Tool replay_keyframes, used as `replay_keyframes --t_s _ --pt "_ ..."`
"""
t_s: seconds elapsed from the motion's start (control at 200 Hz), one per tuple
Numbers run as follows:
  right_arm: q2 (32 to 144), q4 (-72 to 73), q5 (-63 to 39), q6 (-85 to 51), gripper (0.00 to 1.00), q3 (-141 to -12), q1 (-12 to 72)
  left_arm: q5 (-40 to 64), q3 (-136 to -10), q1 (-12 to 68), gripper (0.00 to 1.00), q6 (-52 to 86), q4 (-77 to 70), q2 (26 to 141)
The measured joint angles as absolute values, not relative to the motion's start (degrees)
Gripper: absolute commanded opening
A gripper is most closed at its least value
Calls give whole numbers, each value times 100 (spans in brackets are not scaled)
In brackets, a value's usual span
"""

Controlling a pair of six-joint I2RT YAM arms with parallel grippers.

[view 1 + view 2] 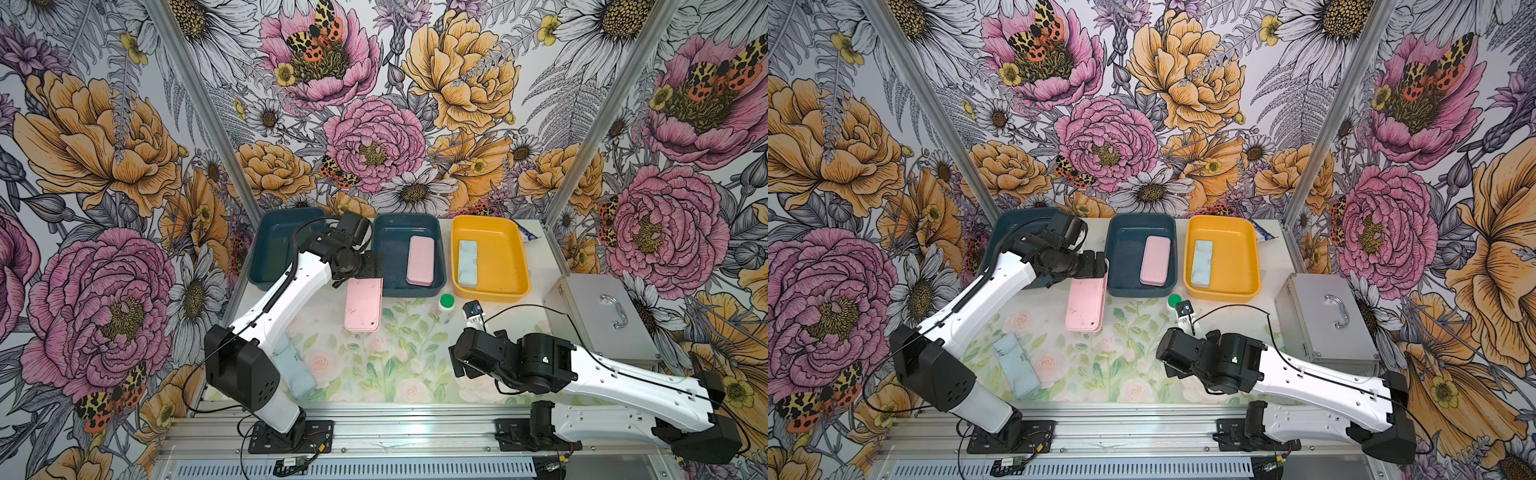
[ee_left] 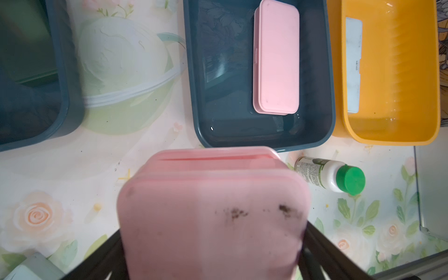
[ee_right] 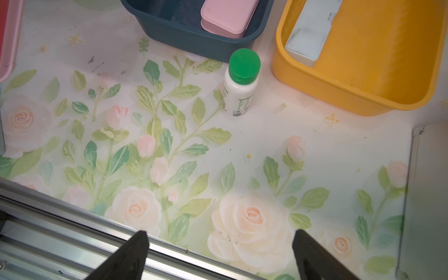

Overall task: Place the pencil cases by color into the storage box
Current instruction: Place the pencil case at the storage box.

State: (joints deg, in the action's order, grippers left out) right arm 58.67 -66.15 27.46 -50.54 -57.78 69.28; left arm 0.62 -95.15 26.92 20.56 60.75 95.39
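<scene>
Well, status at that frame:
Left gripper (image 2: pixel 213 240): jaws stood spread wide but clamped across the width of the flat pink rounded-corner plastic pencil case (image 1: pixel 363 305). The case looked lifted off the table (image 1: pixel 386 357).
Case position: just beside the near-left corner of the middle dark teal plastic tray (image 1: pixel 409 293), which held the second pink case (image 1: pixel 420 259).
Handling: probably a light, stiff shell. Its smooth sides could slip, so pinching the long edges nearer mid-length was safer.
Axis: long axis ran from the table's near edge to its far edge, broad face up, roughly parallel to its twin.
Right gripper (image 3: pixel 221 254): wide open and empty, over the table's near edge.
</scene>
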Motion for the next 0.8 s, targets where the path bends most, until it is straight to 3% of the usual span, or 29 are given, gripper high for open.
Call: replay_keyframes --t_s 0.455,0.795 --pt "5999 -6696 2783 -5437 97 -5590 6711 915 -14927 2161 89 1890 6702 13640" --pt "5673 -6823 2735 -5913 96 -5282 6530 1245 -15843 1695 89 1905 6888 15028"
